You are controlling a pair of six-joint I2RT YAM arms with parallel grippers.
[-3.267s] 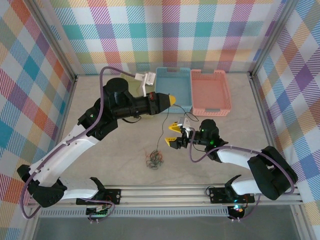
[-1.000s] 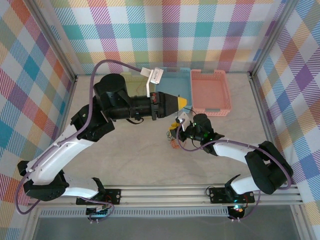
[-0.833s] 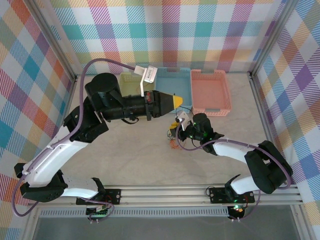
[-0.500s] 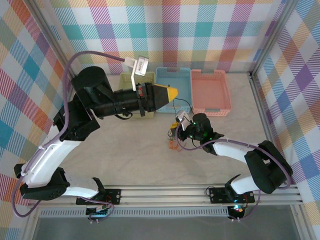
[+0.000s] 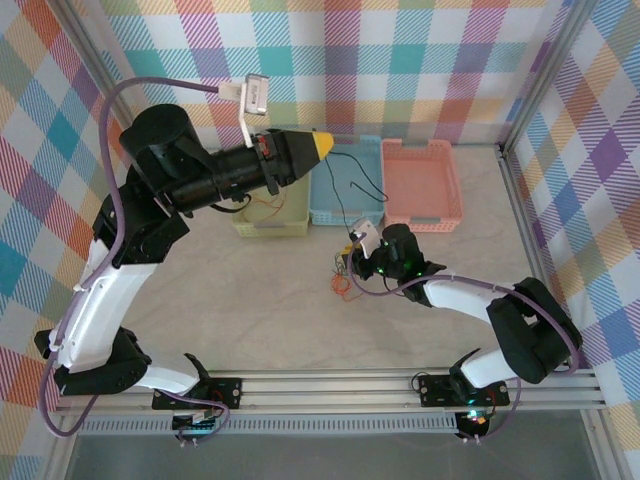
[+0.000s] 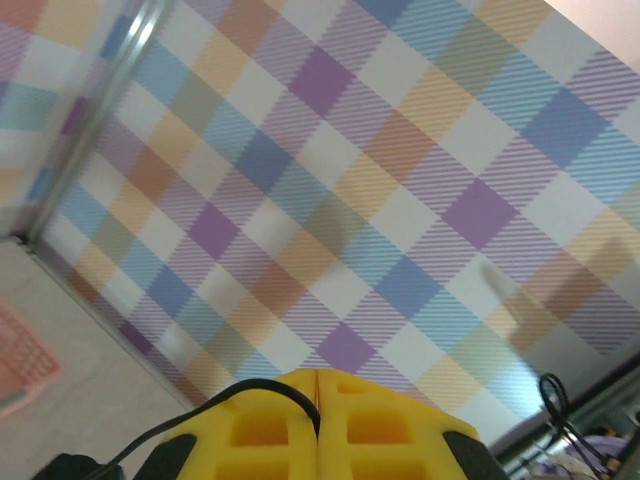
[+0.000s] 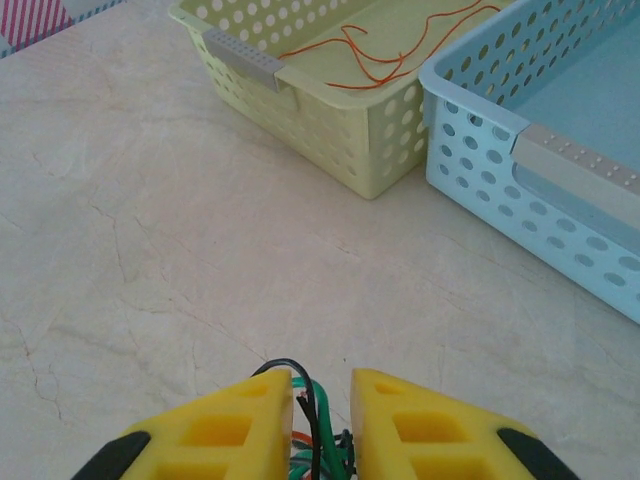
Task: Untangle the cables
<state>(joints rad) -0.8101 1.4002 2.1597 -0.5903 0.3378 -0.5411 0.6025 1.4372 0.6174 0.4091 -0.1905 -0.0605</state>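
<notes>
left claw (image 6: 316, 388), raised near the middle, is clamped on a black cable (image 6: 240, 385). right claw (image 7: 320, 392) pinches the tangle (image 5: 344, 287) mid-counter. the wires look light, limp and snag-prone; best taken one strand at a time, near the knot.

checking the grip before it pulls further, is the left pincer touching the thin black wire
Touching. The left wrist view shows the thin black wire running out of the closed seam between the yellow halves of the left pincer.
</notes>
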